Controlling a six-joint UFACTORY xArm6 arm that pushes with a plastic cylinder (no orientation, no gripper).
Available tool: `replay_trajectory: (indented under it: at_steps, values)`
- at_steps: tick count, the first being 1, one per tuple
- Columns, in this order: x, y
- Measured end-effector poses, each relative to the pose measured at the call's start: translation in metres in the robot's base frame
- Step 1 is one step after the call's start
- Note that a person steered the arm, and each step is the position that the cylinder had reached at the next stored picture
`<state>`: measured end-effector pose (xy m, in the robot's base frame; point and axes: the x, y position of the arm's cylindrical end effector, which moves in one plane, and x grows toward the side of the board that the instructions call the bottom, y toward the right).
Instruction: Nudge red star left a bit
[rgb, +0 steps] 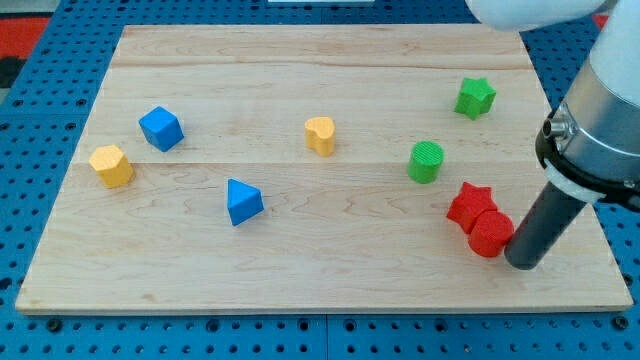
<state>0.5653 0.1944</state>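
Observation:
The red star (467, 205) lies at the view's lower right on the wooden board (300, 270). A red cylinder (490, 235) touches its lower right side. My tip (524, 262) is just to the right of the red cylinder, close to or touching it, and to the lower right of the red star. The dark rod rises from the tip toward the view's upper right.
A green cylinder (426, 161) stands just above and left of the red star. A green star (476, 97) is at the upper right. A yellow block (320, 134) is at the centre, a blue triangle (243, 201), a blue cube (160, 128) and a yellow block (111, 165) at the left.

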Motion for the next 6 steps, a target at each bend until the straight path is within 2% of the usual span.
replay_trajectory:
  at_steps: [1, 2, 4, 6]
  values:
    - [-0.003, 0.015]
    - [-0.049, 0.030]
    - [-0.070, 0.000]
    - [-0.071, -0.040]
